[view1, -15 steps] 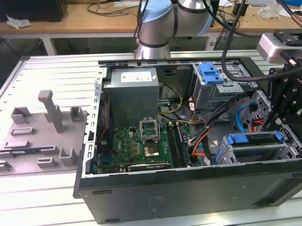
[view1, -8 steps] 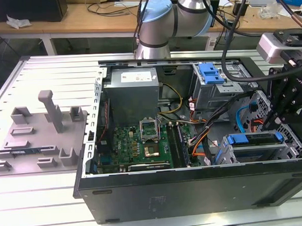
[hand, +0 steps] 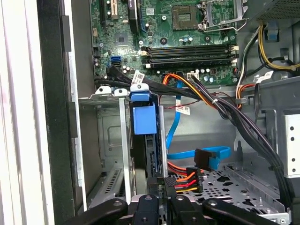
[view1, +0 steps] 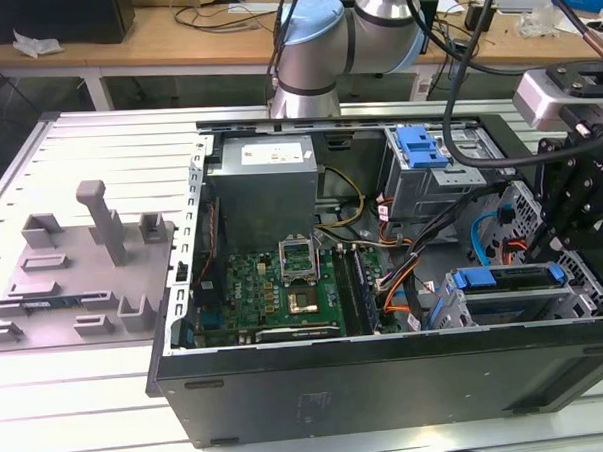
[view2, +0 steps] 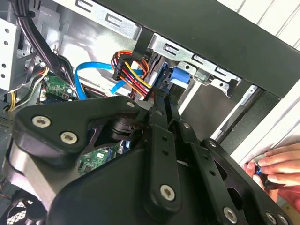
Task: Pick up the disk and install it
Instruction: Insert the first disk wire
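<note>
Already the disk (view1: 504, 280) sits in the bay (view1: 437, 312) at four o'clock of the case (view1: 388, 367) in the exterior view, blue bracket up. In the second wrist view the gripper (view2: 164, 99) points at the disk's blue end, fingers (view2: 157, 140) drawn together to a narrow tip just short of it; whether they touch it I cannot tell. Orange-and-red cables (view2: 129, 70) run just beside. A hand (view2: 276, 164), pinching something small, rests outside the case wall.

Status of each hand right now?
Robot hand: by the disk; nearly closed.
Person's hand: holding a small dark item.
</note>
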Robot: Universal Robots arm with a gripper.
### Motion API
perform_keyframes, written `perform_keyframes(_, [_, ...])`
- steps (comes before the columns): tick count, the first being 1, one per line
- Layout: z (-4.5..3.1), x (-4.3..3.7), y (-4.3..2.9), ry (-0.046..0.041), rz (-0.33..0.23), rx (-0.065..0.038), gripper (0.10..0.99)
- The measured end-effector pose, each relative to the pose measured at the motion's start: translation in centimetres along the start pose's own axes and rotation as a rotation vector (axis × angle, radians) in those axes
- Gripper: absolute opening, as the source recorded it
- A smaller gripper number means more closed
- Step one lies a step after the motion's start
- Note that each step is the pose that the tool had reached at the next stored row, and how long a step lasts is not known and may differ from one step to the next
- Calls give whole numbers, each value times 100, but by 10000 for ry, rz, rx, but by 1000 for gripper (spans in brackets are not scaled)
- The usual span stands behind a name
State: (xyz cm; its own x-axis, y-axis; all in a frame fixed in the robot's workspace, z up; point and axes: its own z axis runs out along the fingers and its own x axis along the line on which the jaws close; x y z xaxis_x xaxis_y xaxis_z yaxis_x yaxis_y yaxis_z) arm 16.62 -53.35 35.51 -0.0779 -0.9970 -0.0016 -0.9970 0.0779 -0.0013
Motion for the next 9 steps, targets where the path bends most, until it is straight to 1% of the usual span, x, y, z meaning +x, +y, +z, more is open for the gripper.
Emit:
perform_keyframes(2, [1, 0, 0, 3, 5, 1, 165])
perform_keyframes(5, [0, -17, 3, 54, 43, 5, 165])
perform_keyframes(6, [0, -30, 13, 60, 47, 9, 165])
perform_keyframes(7, [0, -34, 28, 58, 46, 34, 165])
perform_keyframes(8, [0, -34, 39, 54, 44, 96, 165])
perform_keyframes(9, [0, -33, 49, 41, 33, 244, 165])
